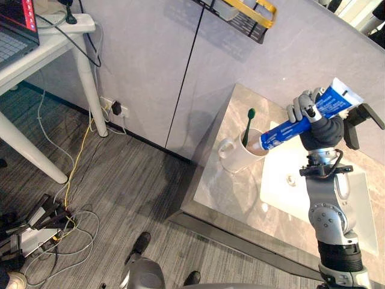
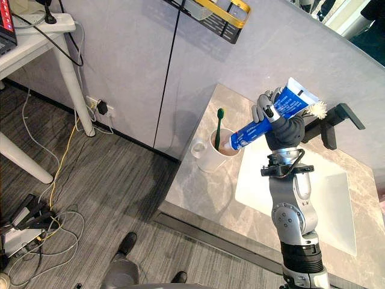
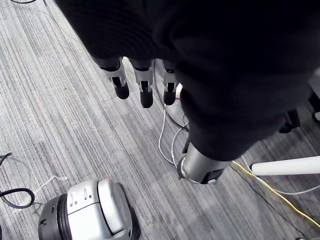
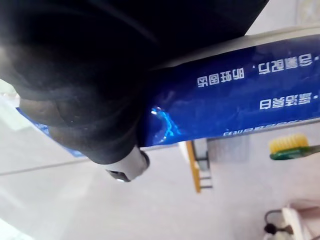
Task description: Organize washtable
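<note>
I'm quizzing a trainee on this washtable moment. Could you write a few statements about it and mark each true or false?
1. The right hand is curled round the blue toothpaste tube. True.
2. The white mug is empty. False: a green toothbrush stands in it.
3. The tube slants down toward the mug. True.
4. The left hand holds a cloth. False: it hangs over the floor with straight fingers, holding nothing.
5. The mug stands inside the sink basin. False: it stands on the countertop beside the basin.
</note>
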You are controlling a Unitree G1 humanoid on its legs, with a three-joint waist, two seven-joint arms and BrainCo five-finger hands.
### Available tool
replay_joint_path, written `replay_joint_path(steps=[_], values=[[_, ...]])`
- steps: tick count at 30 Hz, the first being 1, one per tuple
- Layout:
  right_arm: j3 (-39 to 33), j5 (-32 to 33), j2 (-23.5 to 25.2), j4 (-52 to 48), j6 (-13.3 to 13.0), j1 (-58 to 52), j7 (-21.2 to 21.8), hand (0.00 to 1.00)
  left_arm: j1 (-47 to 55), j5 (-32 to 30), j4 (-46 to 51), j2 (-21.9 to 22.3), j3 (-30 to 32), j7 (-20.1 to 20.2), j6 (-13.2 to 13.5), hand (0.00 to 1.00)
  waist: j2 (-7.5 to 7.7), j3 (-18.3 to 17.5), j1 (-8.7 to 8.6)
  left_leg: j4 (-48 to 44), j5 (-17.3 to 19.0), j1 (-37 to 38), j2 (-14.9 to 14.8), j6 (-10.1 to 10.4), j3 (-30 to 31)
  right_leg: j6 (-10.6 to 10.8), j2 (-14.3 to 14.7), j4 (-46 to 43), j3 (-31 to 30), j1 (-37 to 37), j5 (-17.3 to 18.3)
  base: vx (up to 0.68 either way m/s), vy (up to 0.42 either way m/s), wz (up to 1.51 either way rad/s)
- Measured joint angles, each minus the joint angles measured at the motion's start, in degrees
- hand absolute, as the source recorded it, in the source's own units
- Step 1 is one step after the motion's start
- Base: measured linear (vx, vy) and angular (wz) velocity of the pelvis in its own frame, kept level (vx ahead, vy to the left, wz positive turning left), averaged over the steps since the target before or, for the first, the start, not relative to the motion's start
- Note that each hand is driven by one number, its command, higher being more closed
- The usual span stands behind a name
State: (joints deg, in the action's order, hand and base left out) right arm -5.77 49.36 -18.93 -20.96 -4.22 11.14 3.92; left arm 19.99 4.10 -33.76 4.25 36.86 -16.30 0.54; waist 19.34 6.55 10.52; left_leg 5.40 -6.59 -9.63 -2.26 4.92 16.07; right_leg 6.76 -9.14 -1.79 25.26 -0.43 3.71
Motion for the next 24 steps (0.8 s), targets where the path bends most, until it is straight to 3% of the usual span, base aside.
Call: replay_joint_path(steps=[24], values=[[0.0, -1.64, -0.81, 0.02, 0.75, -0.5, 0.02, 1.0, -1.04, 1.24, -0.02, -0.07, 0.01, 0.11, 0.12, 0.0, 0.77, 1.88, 0.02, 0.0, -0.14, -2.16, 0.22, 0.23, 2.11, 0.02, 0.17, 0.02, 1.73, -0.96, 0.01, 0.0, 0.006, 0.04]])
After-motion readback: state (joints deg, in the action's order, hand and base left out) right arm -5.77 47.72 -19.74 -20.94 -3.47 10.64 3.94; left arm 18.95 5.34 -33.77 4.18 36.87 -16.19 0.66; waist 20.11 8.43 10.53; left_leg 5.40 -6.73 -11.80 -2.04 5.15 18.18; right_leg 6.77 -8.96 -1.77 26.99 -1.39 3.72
